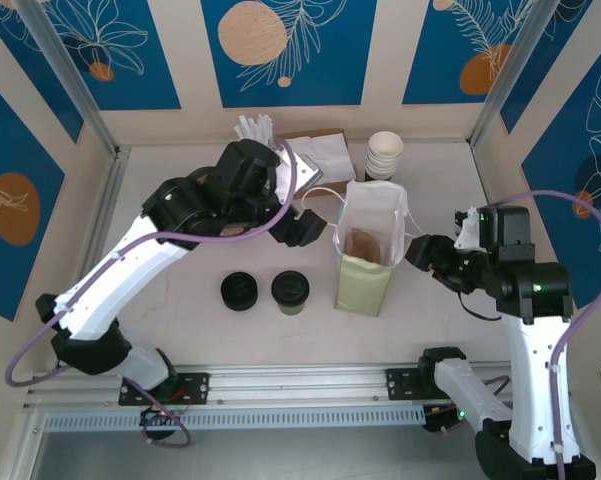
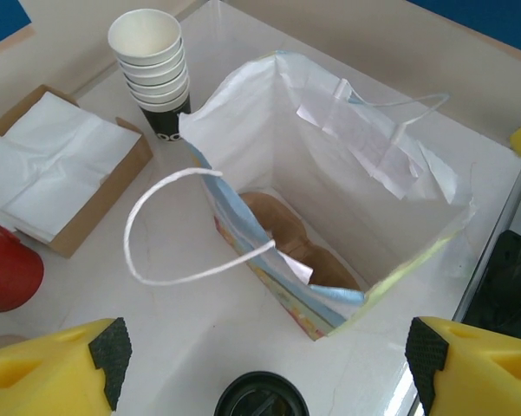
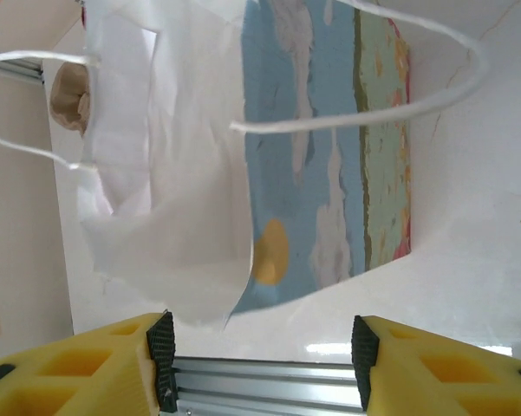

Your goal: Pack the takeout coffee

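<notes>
Takeout coffee (image 1: 290, 291) is sitting upright on the worktop (image 1: 280, 345), just left of the open paper bag (image 1: 365, 255) and right next to some loose black lids (image 1: 240, 291). Left tool (image 1: 305, 228) hovers by the bag's left side, fingers wide apart. Right tool (image 1: 420, 250) sits by the right side, also spread, gripping nothing.

The bag (image 2: 277, 147) is crinkled paper, the table (image 2: 186, 334) glossy and smooth — the takeout coffee (image 1: 290, 288) lid matt plastic.

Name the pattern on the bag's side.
The bag shows blue sky, white clouds, an orange sun; best in right wrist view.
</notes>
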`<state>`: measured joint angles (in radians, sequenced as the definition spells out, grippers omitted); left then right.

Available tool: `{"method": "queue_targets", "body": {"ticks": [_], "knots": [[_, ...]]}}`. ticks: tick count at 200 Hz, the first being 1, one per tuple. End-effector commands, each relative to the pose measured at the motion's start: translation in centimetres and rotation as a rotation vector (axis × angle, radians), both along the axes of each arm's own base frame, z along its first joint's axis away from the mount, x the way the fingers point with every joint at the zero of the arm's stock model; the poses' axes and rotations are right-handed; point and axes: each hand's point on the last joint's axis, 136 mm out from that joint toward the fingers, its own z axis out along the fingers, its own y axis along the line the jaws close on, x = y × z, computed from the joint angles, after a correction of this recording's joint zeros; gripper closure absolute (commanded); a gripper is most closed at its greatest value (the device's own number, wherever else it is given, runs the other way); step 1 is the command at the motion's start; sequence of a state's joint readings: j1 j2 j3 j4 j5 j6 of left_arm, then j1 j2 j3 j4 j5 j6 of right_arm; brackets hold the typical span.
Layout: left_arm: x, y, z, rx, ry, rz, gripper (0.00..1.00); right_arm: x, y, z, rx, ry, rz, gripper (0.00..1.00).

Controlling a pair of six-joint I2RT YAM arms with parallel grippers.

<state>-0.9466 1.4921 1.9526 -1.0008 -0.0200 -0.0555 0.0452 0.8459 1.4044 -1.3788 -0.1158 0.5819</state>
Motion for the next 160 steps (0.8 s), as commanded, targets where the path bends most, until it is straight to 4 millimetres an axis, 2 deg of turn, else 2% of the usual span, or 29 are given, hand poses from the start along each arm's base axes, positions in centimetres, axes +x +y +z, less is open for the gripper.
{"method": "queue_targets", "body": {"ticks": [1, 25, 58, 83, 116, 147, 160], "knots": [[-0.1, 2.1, 1.1, -0.03, -0.027, 0.073, 0.14, -1.6, -0.5, 1.7, -0.051, -0.021, 0.025, 0.42], [0.2, 4.5, 1.0, -0.028, -0.047, 0.16, 0.12, 0.7, -0.5, 4.1, -0.065, -0.112, 0.039, 0.43], [1.5, 7.6, -0.1, -0.072, -0.059, 0.304, 0.06, 5.8, -0.9, 3.9, -0.102, -0.126, 0.02, 0.43], [3.4, 9.5, -1.3, -0.093, -0.066, 0.402, 0.01, 9.4, -1.6, 2.2, -0.143, -0.106, -0.008, 0.42], [5.8, 10.2, -3.5, -0.075, -0.08, 0.455, 0.01, 13.3, -1.8, -0.4, -0.177, -0.051, 0.001, 0.42], [7.3, 10.3, -6.3, -0.05, -0.1, 0.495, 0.03, 15.4, -0.9, -2.9, -0.173, -0.018, 0.062, 0.43], [7.4, 10.5, -6.6, -0.061, -0.129, 0.502, 0.02, 16.1, -0.6, -3.7, -0.17, -0.004, 0.082, 0.46]]}}
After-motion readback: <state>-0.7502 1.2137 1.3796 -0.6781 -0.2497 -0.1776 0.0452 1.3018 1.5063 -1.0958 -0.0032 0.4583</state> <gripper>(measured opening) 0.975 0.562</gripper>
